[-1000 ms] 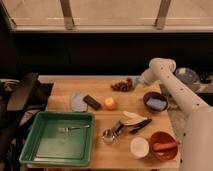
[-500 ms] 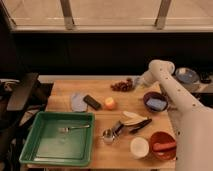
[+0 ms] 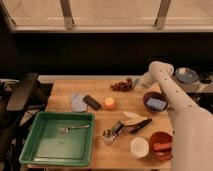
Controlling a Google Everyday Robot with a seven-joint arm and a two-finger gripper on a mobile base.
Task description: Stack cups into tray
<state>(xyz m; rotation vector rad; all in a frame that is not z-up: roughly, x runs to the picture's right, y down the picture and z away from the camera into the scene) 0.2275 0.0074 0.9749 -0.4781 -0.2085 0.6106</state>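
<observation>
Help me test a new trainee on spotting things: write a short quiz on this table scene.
1. True or false: a cup sits in the green tray.
2. Where is the gripper? A) over the tray B) near the table's far edge, beside the dark red cluster C) over the red bowl
3. What lies inside the tray?
Key: 1 false; 2 B; 3 a fork.

Arm (image 3: 173,94) white, smooth, rounded segments; gripper (image 3: 135,82) greyish, at far edge of table (image 3: 114,158).
</observation>
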